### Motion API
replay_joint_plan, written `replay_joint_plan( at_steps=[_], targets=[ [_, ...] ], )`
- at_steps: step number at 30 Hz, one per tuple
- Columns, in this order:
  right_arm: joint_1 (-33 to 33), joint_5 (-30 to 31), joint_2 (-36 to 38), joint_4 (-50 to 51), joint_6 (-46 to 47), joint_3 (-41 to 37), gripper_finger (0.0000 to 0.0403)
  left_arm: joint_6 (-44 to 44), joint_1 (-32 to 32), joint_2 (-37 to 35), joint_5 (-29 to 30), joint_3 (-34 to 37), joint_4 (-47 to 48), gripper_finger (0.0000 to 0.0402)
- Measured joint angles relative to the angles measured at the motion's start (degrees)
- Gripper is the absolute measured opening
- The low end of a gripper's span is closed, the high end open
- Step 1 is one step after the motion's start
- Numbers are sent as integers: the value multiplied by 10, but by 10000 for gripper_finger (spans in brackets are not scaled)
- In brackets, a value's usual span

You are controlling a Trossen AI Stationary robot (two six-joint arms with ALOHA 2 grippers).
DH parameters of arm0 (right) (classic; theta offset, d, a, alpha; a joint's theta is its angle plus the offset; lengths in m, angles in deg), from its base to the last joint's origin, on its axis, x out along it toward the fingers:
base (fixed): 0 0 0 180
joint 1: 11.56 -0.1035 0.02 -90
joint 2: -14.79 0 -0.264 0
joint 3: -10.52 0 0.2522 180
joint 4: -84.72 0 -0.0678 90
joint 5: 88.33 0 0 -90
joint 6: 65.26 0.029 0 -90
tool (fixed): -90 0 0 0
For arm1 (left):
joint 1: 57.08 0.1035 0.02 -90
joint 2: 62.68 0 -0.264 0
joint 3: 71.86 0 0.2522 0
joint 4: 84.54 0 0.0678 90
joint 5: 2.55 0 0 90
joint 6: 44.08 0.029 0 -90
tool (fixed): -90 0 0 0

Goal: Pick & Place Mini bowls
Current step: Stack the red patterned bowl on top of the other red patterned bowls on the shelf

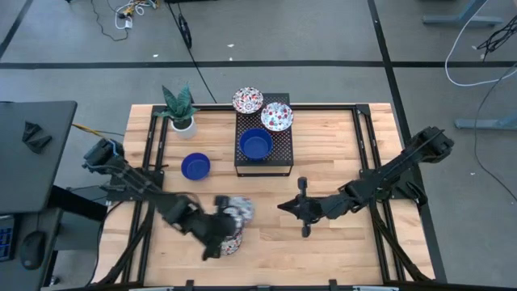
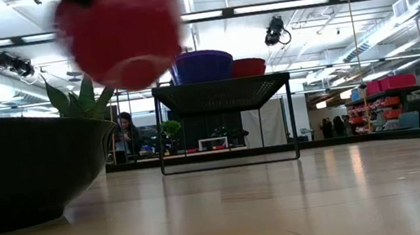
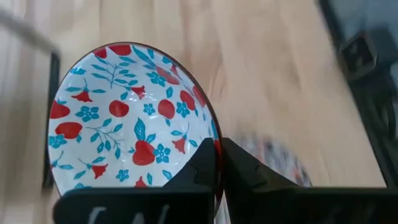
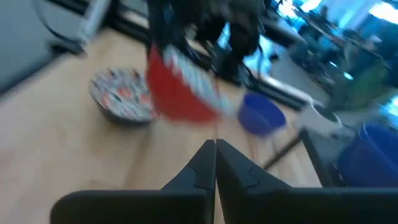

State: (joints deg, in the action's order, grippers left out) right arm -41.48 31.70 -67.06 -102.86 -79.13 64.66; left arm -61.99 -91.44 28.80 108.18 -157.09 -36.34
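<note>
The left arm reaches in from the table's left edge toward the front middle, its gripper [image 1: 229,220] clamped on the rim of a floral mini bowl [image 3: 124,118], one finger [image 3: 202,171] inside and the other outside. In the low view this held bowl [image 2: 123,35] hangs clear of the tabletop, its red underside showing. A second floral bowl [image 4: 121,94] sits on the wood just beside it.

The right arm stretches in from the right edge, and its gripper [image 1: 284,207], fingers pressed together and holding nothing, hovers near the table's middle, pointing at the left gripper.

On the black perforated box [image 1: 275,158] at the back rest a cobalt blue bowl [image 1: 255,144] and a floral bowl [image 1: 276,116]; another floral bowl [image 1: 247,100] lies at the box's back left corner. A further blue bowl [image 1: 195,166] stands on the wooden table [image 1: 339,250] left of the box, near a potted plant [image 1: 181,109].

Beyond the table the low view shows a lit hall with a person [image 2: 127,133] far behind.
</note>
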Motion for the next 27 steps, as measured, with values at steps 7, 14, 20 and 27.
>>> replay_joint_plan(
  at_steps=[7, 14, 20, 27],
  targets=[
    [19, -210, 91, 29, 33, 0, 27, 167, 68, 71, -118, 3, -167, 11],
    [68, -395, 70, 40, 86, 0, 103, 206, 91, 109, -164, 3, -208, 17],
    [96, -426, -12, -4, 72, 0, 167, 213, 91, 109, -165, 3, -211, 12],
    [120, -461, -67, -21, 73, 0, 183, 214, 92, 109, -165, 3, -213, 20]
  ],
)
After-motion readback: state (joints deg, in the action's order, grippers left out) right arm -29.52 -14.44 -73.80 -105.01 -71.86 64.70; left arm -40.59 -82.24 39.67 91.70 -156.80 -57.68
